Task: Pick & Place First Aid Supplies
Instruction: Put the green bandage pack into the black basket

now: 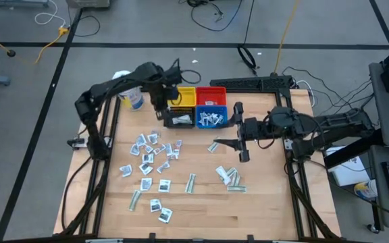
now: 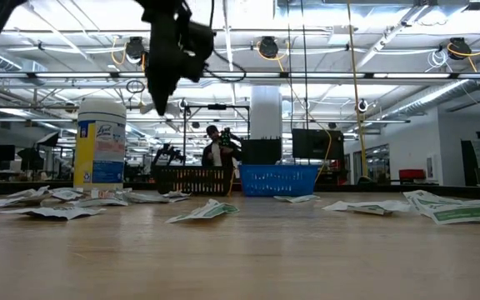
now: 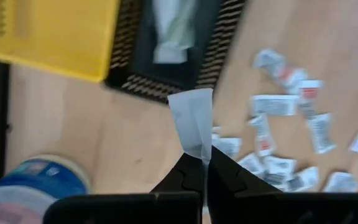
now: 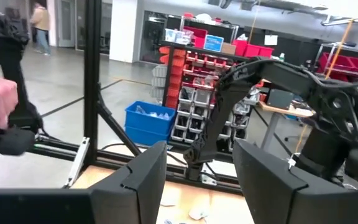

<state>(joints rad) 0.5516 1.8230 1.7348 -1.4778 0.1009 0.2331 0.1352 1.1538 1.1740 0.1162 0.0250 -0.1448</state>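
White packets lie scattered over the wooden table, most in a cluster left of centre, a few strips toward the right. Behind them sit four bins: yellow, red, black and blue, the last two already holding packets.

From above, the left gripper hangs just beside the black bin's left edge, but what it carries is too small to tell there. Its wrist camera settles it: the fingers are pinched together on one white packet, which stands up from the tips, with the black bin and yellow bin beyond it and a jar to one side.

The right gripper hovers right of the blue bin, fingers spread and holding nothing; its wrist view looks off into the room and shows only the gap between the fingers.

At table height the jar stands tall at left, with packets lying flat in front of the black and blue bins.
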